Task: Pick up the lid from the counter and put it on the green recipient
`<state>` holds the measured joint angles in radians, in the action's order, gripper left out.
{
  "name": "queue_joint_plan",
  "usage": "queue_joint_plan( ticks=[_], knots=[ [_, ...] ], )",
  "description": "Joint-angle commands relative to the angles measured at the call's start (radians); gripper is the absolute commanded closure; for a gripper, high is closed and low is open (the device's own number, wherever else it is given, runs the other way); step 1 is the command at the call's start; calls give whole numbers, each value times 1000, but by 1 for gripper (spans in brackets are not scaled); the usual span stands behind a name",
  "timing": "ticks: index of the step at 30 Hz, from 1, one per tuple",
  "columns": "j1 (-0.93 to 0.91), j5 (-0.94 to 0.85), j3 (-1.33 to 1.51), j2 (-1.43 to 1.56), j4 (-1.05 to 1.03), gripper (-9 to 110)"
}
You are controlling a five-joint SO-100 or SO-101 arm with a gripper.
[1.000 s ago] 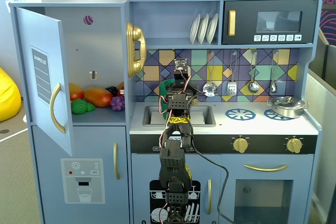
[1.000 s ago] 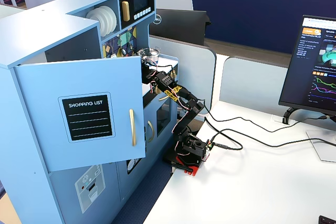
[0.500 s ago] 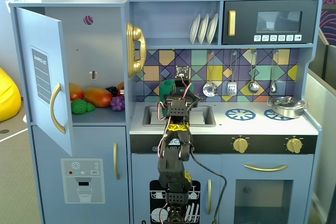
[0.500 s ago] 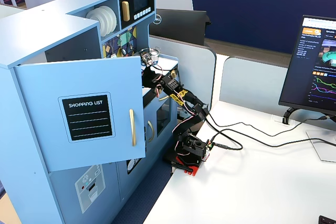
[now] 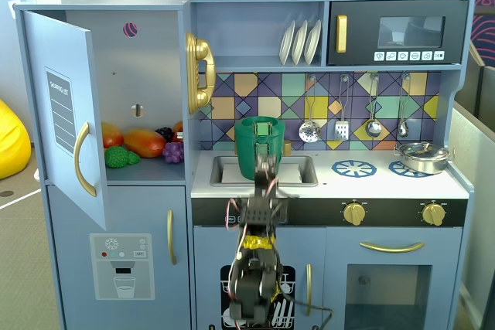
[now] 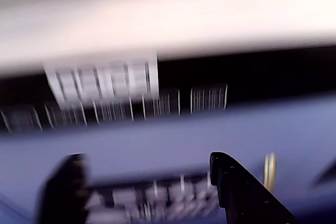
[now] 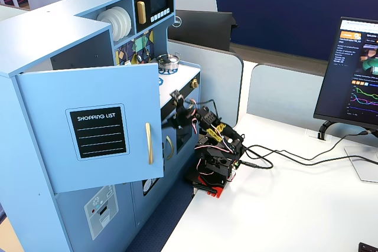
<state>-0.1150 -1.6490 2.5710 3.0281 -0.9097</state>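
In a fixed view the green recipient (image 5: 257, 148) stands upright at the sink, and the green lid (image 5: 259, 121) appears to lie flat across its top. My gripper (image 5: 265, 163) is pulled back in front of the counter edge, pointing up, below the pot's rim and apart from it. The wrist view is badly motion-blurred. It shows my gripper (image 6: 144, 158) open, two dark fingers (image 6: 236, 187) wide apart with nothing between them, facing the blue kitchen front. From the side, in a fixed view, the gripper (image 7: 176, 96) sits beside the counter with the arm folded low.
A silver pot (image 5: 421, 158) rests on the right burner, beside a bare burner (image 5: 354, 168). The fridge door (image 5: 66, 113) hangs open at left with toy fruit (image 5: 143, 142) inside. Utensils (image 5: 341, 125) hang on the back wall. Cables (image 7: 277, 157) and a monitor (image 7: 354, 75) occupy the desk.
My arm has drawn back from over the sink and folded down toward its base. The green pot, half hidden behind the gripper before, now shows fully with the lid on top.
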Motion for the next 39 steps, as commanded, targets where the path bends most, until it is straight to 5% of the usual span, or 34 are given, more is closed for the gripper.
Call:
queue_joint_plan(
  ticks=[1, 6, 21, 39],
  knots=[
    [-17, -51, 199, 143, -38, 101],
    [3, 94, 368, 149, -20, 101],
    [61, 83, 425, 150, -620, 99],
    [72, 138, 425, 150, -623, 96]
  ],
)
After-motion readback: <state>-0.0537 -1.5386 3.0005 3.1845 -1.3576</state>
